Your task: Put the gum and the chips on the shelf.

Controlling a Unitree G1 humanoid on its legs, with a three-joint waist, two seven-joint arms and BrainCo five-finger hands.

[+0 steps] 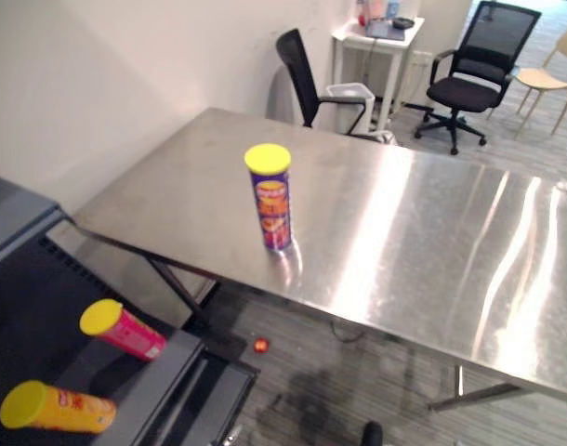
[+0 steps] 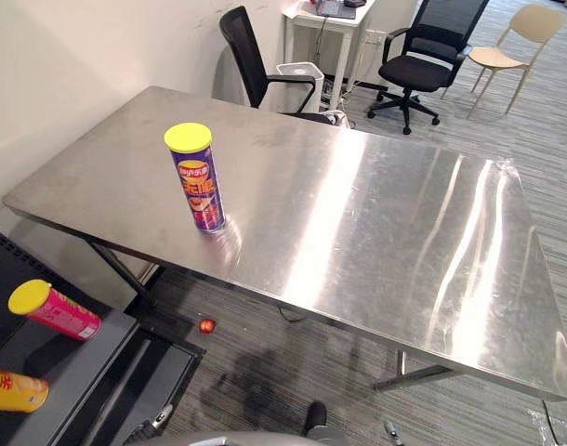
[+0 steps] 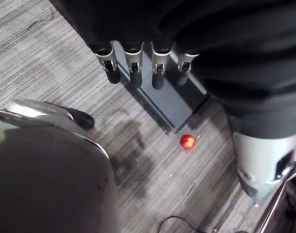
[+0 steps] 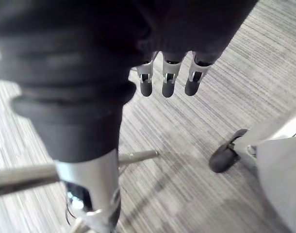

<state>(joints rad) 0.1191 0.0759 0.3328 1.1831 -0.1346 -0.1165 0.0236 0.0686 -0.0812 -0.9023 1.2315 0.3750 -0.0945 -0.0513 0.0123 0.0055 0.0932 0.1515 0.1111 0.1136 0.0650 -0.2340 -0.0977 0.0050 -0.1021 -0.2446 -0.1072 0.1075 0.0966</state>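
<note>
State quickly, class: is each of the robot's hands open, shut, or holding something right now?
Left hand: open, fingers straight, holding nothing.
Right hand: open, fingers straight, holding nothing.

steel table (image 2: 376, 232): purple chips can (image 2: 199, 181) upright, 9 o'clock side | dark shelf (image 1: 42, 297), 7 o'clock: pink chips can (image 1: 124, 330), orange chips can (image 1: 56, 407) upright | floor (image 2: 293, 372): red ball (image 2: 206, 325)

Purple chips can (image 1: 275, 209) w/ yellow lid, pink can (image 1: 130, 333) & orange can (image 1: 65, 409) same lids, grey-striped carpet (image 1: 358, 381).
</note>
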